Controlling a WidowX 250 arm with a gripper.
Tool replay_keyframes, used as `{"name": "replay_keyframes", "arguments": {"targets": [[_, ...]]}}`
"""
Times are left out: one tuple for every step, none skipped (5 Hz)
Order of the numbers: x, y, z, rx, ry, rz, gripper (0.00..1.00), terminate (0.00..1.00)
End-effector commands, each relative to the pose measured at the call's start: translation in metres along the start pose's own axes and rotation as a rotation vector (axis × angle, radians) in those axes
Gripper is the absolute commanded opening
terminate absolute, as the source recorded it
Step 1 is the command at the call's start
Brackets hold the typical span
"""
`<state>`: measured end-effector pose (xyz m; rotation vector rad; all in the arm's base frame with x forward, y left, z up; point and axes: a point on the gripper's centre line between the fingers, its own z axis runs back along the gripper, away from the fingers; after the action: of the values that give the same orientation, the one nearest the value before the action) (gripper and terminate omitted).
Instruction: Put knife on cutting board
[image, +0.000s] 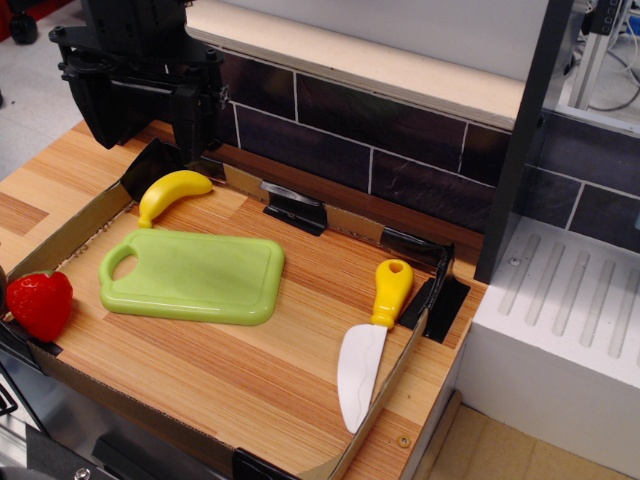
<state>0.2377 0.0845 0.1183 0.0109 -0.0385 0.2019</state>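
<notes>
Strawberry (40, 303): sitting red at the worktop's left edge.
Gripper (150, 85): hanging black over the back-left corner — its jaws are parted.
Banana (170, 193): lying just behind the board.
Cutting board (200, 277): lying flat, light green, handle hole leftward.
Knife (368, 340): resting along the right edge — white blade pointing frontward, yellow handle behind, well apart from the board.

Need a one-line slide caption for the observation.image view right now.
Gripper raised at back left above the banana; knife lies right of the empty cutting board, strawberry at left edge.
</notes>
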Motion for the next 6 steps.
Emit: {"name": "replay_keyframes", "arguments": {"targets": [[0.0, 0.0, 0.0, 0.0, 0.0, 0.0, 1.0, 0.0], [0.002, -0.041, -0.011, -0.013, 0.075, -0.078, 1.0, 0.0], [-0.001, -0.07, -0.021, -0.089, 0.123, -0.139, 1.0, 0.0], [-0.002, -0.098, -0.041, -0.047, 0.058, -0.196, 1.0, 0.0], [0.001, -0.115, -0.056, -0.137, 0.054, -0.163, 1.0, 0.0], [0.009, -0.126, -0.063, -0.186, 0.025, -0.13, 1.0, 0.0]]}}
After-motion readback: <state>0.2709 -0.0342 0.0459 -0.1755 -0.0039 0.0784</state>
